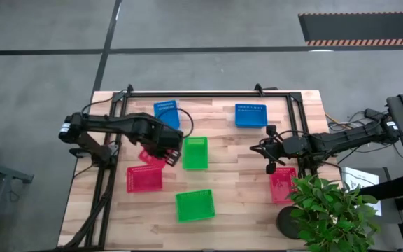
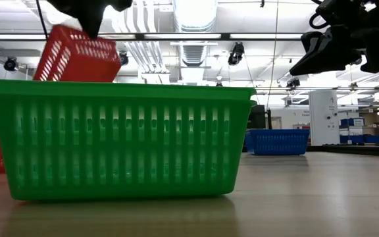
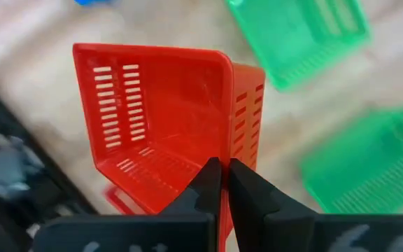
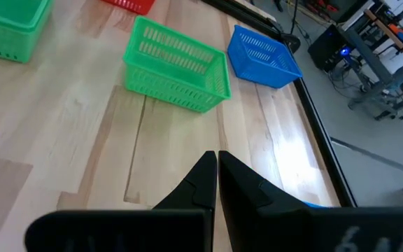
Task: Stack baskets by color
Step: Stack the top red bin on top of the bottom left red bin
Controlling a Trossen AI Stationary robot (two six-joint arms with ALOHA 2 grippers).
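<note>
My left gripper (image 1: 165, 148) hangs over the table's left half, shut on a red basket (image 3: 159, 119) that is lifted and tilted (image 2: 77, 56). Below it, another red basket (image 1: 144, 178) rests on its bottom on the table. Two green baskets (image 1: 195, 152) (image 1: 195, 205) stand on the table near the middle, and two blue baskets (image 1: 166, 114) (image 1: 250, 115) toward the far edge. A third red basket (image 1: 283, 184) sits at the right. My right gripper (image 4: 215, 157) is shut, holds nothing, and hovers above the table's right half (image 1: 261, 148). My left gripper pinches one side wall of the red basket at its rim, away from the corners (image 3: 227, 150). One finger is inside the basket and one outside. The fingers point down from above. The basket hangs below them, tilted and clear of the table.
A black frame (image 1: 296, 115) runs along the table's far and side edges. A potted plant (image 1: 331, 210) stands at the near right corner. Bare wood lies between the green baskets and the right-hand red basket.
</note>
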